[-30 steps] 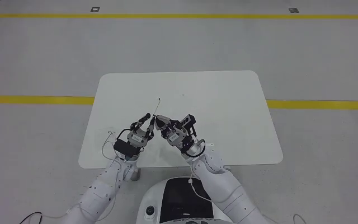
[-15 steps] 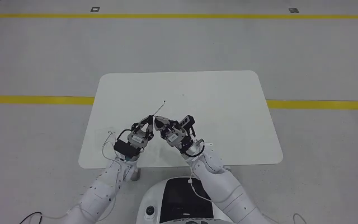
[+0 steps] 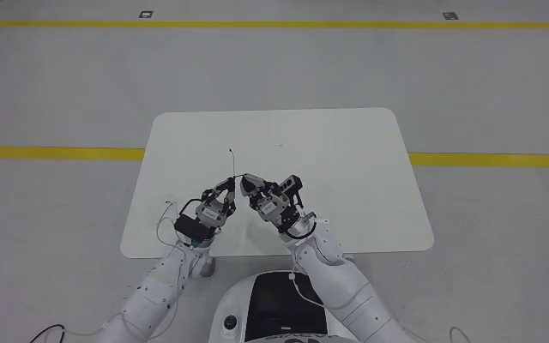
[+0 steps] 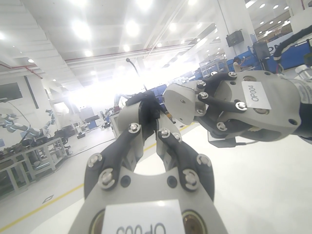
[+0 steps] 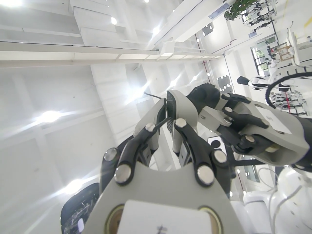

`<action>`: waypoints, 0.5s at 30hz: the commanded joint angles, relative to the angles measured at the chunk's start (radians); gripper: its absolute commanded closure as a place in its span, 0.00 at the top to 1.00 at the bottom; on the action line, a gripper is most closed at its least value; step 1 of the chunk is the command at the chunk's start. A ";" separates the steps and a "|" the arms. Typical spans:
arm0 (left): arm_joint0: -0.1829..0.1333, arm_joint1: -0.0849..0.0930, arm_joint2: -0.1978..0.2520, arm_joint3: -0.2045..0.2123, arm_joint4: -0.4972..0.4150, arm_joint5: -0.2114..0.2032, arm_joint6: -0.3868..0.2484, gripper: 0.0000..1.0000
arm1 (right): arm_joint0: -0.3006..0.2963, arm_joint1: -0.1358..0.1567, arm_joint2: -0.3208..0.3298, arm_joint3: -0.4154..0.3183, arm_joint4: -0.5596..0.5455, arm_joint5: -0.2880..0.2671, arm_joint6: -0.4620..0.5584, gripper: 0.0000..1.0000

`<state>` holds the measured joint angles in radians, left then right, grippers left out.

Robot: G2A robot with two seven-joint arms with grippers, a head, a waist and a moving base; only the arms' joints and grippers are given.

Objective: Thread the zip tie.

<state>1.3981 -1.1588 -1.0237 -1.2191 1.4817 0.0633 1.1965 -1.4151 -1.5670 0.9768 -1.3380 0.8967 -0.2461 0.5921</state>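
Observation:
A thin black zip tie (image 3: 232,163) stands up over the white table (image 3: 343,171), held where my two grippers meet a little left of the table's middle. In the left wrist view the left gripper (image 4: 148,105) is shut on the tie's dark lower part, and the strand (image 4: 135,70) rises past its fingertips to a small head. My right gripper (image 5: 166,105) is shut on the zip tie (image 5: 160,122), pinching it between its ribbed pads, with a short end (image 5: 151,95) sticking out. From above, the left gripper (image 3: 225,187) and the right gripper (image 3: 246,183) almost touch tip to tip.
The table has bare surface behind and to the right of the grippers. Its front edge (image 3: 257,255) lies just under the wrists. A yellow floor line (image 3: 69,153) runs behind the table on both sides.
The free end of the zip tie has swung from leaning right to leaning slightly left. Both grippers have stayed close together, with the right one shifted a little.

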 commanded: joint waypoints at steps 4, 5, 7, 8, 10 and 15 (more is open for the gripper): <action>0.001 0.000 0.002 0.001 0.012 -0.009 0.000 0.00 | 0.002 0.000 -0.002 0.002 0.000 0.001 -0.001 0.00; 0.001 0.000 0.002 0.002 0.014 -0.011 0.000 0.00 | 0.002 0.000 -0.002 0.003 0.000 0.001 -0.001 0.00; 0.000 0.000 0.002 0.004 0.021 -0.018 -0.002 0.00 | 0.002 0.000 -0.003 0.003 0.000 0.000 0.000 0.00; 0.000 0.000 0.003 0.005 0.024 -0.020 -0.002 0.00 | 0.002 0.001 -0.003 0.003 0.000 0.000 0.000 0.00; -0.001 0.000 0.003 0.006 0.030 -0.023 -0.003 0.00 | 0.001 0.001 -0.004 0.002 0.000 -0.002 0.002 0.00; -0.001 0.000 0.006 0.009 0.042 -0.034 -0.007 0.00 | 0.000 0.002 -0.004 0.000 0.002 -0.004 0.006 0.00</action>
<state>1.3978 -1.1588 -1.0178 -1.2111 1.5209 0.0326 1.1909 -1.4152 -1.5655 0.9730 -1.3378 0.8983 -0.2493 0.5968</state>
